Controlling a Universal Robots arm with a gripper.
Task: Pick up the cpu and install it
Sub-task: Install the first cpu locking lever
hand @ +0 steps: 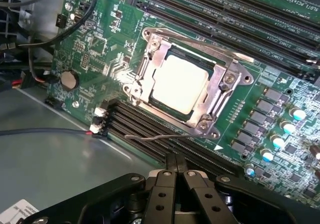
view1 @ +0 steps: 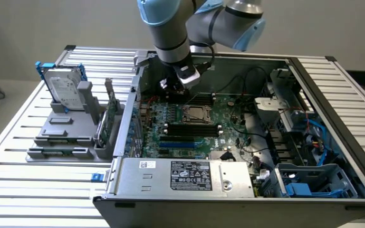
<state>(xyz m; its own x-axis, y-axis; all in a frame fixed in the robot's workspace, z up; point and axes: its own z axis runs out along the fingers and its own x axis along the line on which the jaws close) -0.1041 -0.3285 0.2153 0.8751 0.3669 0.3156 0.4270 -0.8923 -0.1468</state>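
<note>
The cpu (hand: 179,83) sits, apparently seated, inside the socket frame (hand: 223,74); my jaws are pressed together, empty, just beside that frame.

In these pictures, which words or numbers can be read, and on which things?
"DIMM", partly legible, white print on the green motherboard beside the black memory slots.
White label on the silver power supply box: too small to read.
Silver hard drive label: too small to read.

The cpu (hand: 180,83) is pale and shiny in its silver socket frame (hand: 226,79). The board (hand: 95,49) is green (with black slots (hand: 150,134)). The fingers (hand: 176,166) are black.
</note>
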